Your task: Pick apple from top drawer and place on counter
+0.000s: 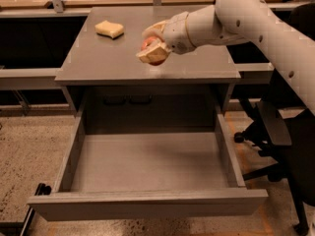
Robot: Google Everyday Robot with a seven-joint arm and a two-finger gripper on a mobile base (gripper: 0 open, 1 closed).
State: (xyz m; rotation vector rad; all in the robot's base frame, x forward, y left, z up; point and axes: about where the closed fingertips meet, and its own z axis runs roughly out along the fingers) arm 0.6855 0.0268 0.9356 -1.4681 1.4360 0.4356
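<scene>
Camera view looks down at a grey cabinet with its flat grey counter [98,58] on top. The robot's big white arm [246,14] comes in from the right side of the counter and reaches over it. At the end of the arm is the gripper [153,51], and it sits over the middle of the counter, a bit nearer the front edge than the back. The gripper's pale fingers [150,54] are squeezed around the apple [148,44]. The apple is small, round and red, and only bits of it peek out between the fingers. It is over the counter, but I cannot tell if it touches the top or hangs above it. A yellow sponge [109,29] lies on the counter too, near the back left corner, well apart from the apple. Under the counter, the top drawer [147,161] is pulled far out toward the front. You can see its flat grey bottom, its low side walls and its plain front panel. To the right of the counter stands a black chair [290,146]. Below the counter, on the left, the floor [29,146] is pale with lots of little specks.
</scene>
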